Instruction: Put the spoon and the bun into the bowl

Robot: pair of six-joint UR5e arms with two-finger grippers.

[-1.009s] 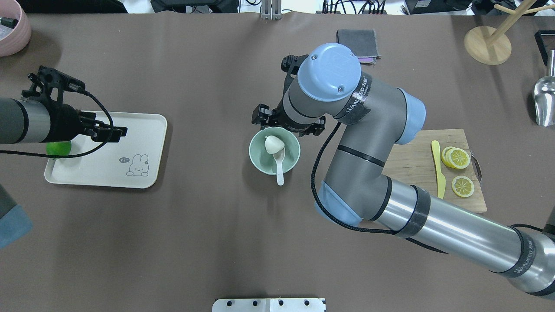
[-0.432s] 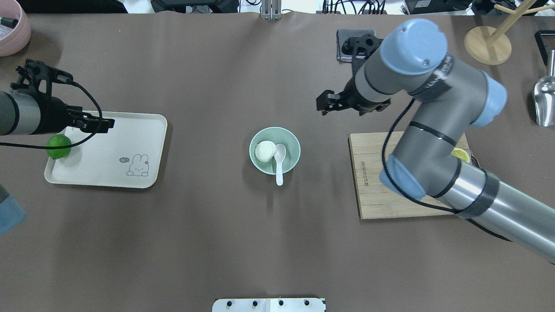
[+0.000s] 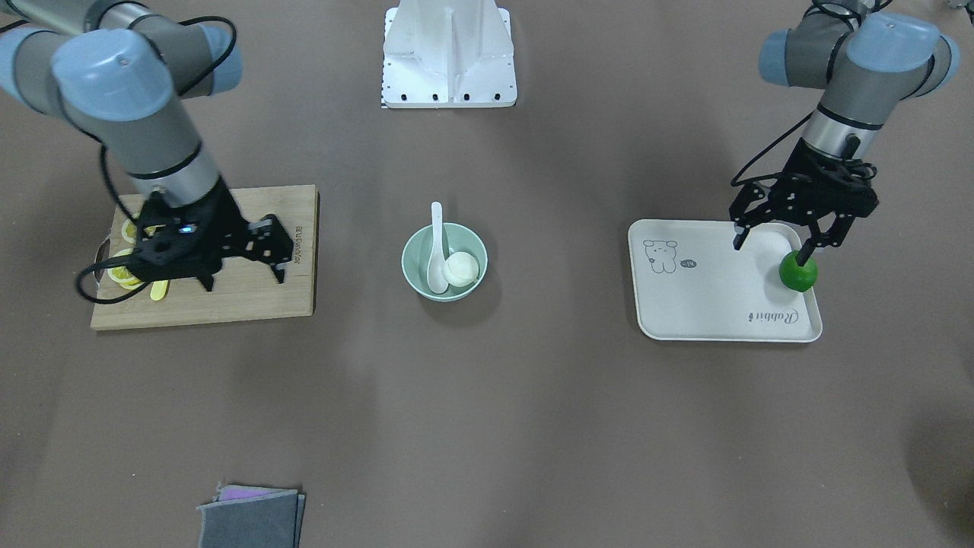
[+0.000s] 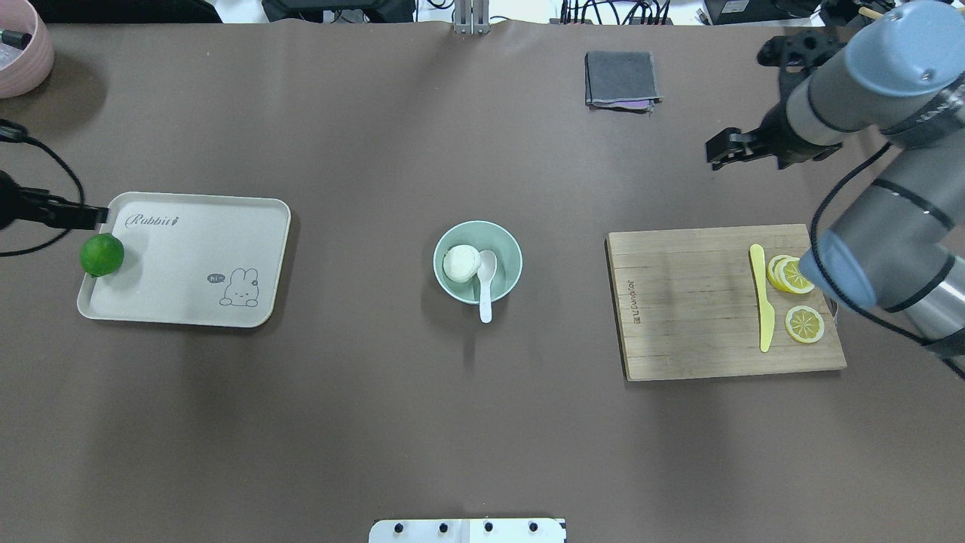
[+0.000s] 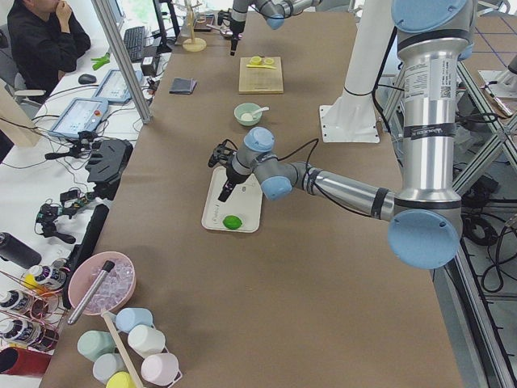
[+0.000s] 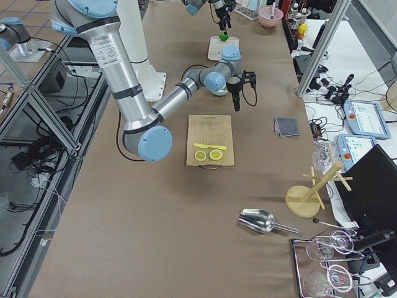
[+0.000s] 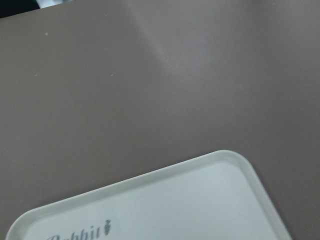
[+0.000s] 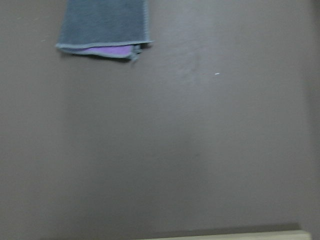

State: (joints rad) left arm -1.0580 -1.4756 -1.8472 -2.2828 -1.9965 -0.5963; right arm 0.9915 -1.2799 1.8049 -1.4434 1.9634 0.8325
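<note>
Okay, we're seeing bun (image 3: 462, 269), spoon (image 3: 436, 257) sitting inside bowl (image 3: 415, 262), handle overhanging robot-side rim; right gripper (image 3: 245, 280) nearer than left gripper (image 3: 770, 253), both spread, empty.

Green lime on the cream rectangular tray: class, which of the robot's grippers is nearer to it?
Left. The left gripper hangs right by the round green lime; the right gripper is far across the table, by the wooden cutting board.

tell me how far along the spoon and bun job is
Done: the small white pleated bun and glossy white soup spoon both sit in the pale mint-green bowl. In hand: nothing; the left gripper and right gripper hang open, empty. Left: nothing visible.
</note>
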